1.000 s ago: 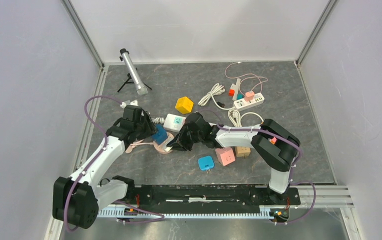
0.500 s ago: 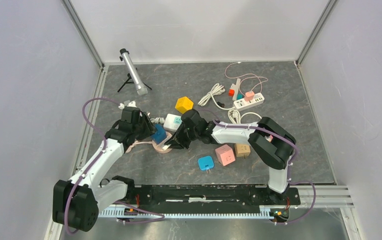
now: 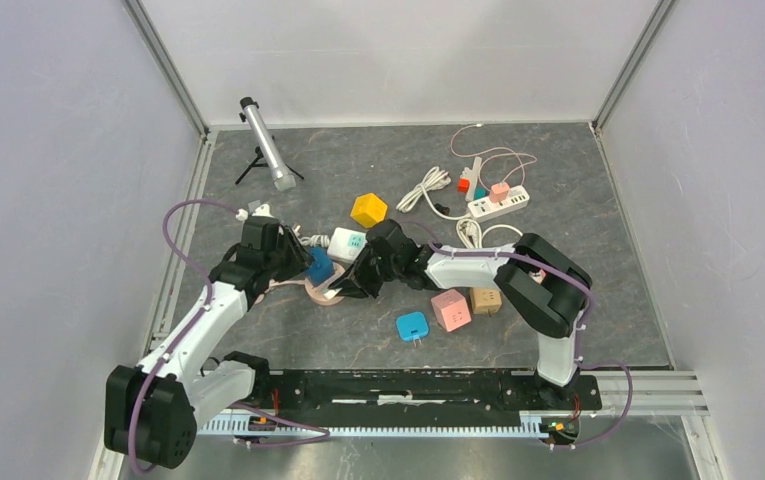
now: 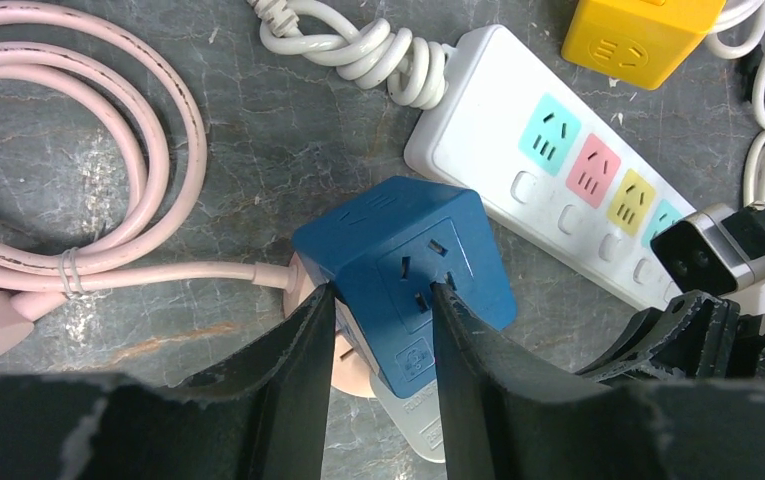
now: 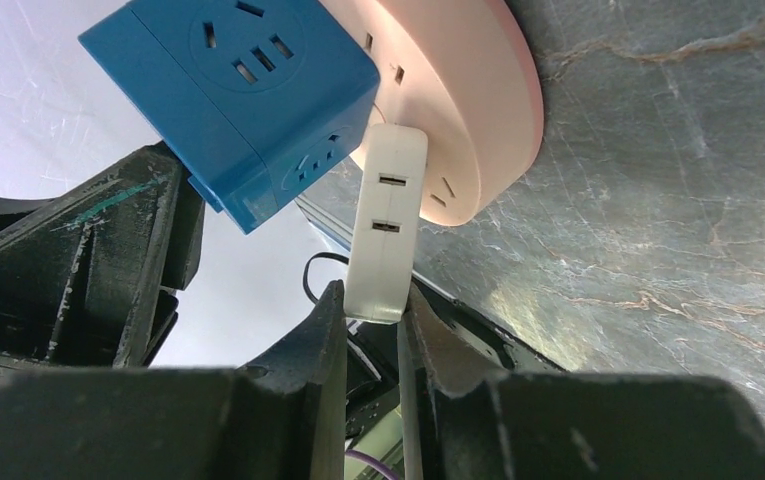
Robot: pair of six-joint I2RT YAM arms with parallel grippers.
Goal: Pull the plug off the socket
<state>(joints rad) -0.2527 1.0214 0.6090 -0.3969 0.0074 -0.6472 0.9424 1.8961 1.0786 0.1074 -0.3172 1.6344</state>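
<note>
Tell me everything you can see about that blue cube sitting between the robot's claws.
The blue cube looks like smooth hard plastic with rounded edges, with socket slots on at least two faces. It sits tilted on a round pink socket base near the middle of the table. The black fingers of the left gripper straddle it; whether they press it I cannot tell. A flat white plug, pinched by the right gripper, stands right beside it on the same base.

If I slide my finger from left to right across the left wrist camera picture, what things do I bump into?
Coiled pink cable → blue cube plug → yellow cube.
</note>
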